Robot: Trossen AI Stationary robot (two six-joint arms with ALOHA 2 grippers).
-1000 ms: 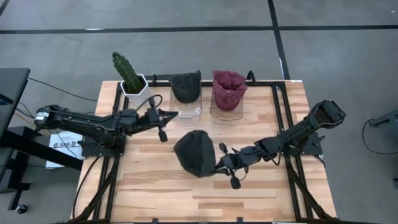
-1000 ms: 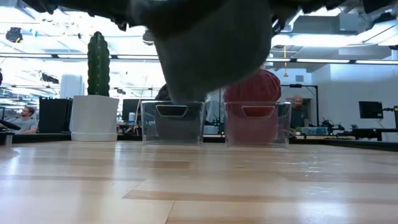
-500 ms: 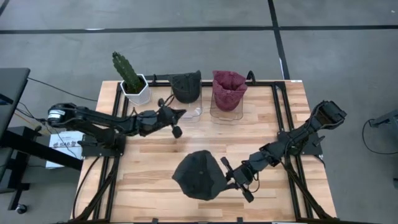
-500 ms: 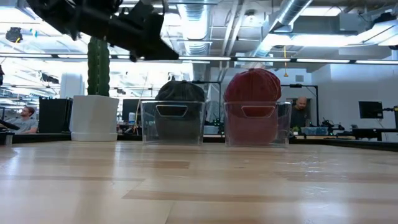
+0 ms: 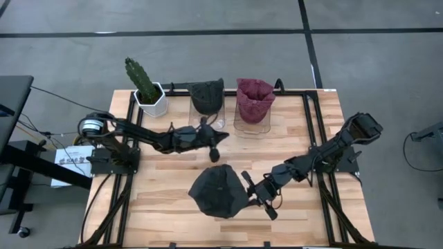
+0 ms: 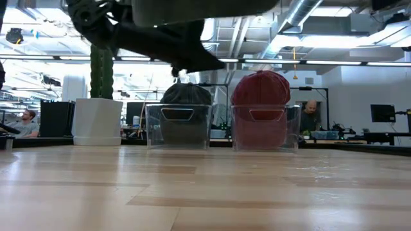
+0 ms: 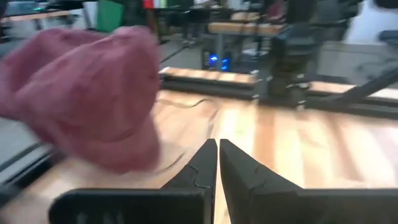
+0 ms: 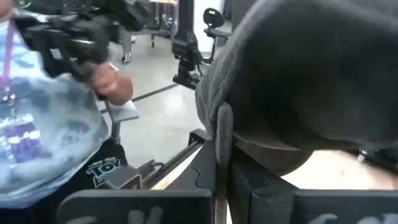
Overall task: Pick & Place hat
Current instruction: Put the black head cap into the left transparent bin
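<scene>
A dark grey hat hangs over the table's middle, toward the near edge, with my right gripper shut on it; the low view shows only its underside. My left gripper is shut on nothing and hovers just in front of two clear bins at the back. One bin holds a dark hat, and the other bin holds a maroon hat, which also fills part of the left wrist view. My right gripper pinches the hat's rim edge between its two fingers. The fingers come in nearly level from the table's right. The hat's crown bulges out beyond the fingers toward the table's left, lifted clear of the table.
A cactus in a white pot stands at the far left corner. Black rails run along the table's sides. A person in a tie-dye shirt stands beyond the table. Bare wood lies near the front edge.
My left gripper has swept toward the table's right along the front of the bins and sunk lower, staying shut. My right gripper has rolled at the wrist. The grey hat has swung toward the near edge and up, almost out of the low view.
</scene>
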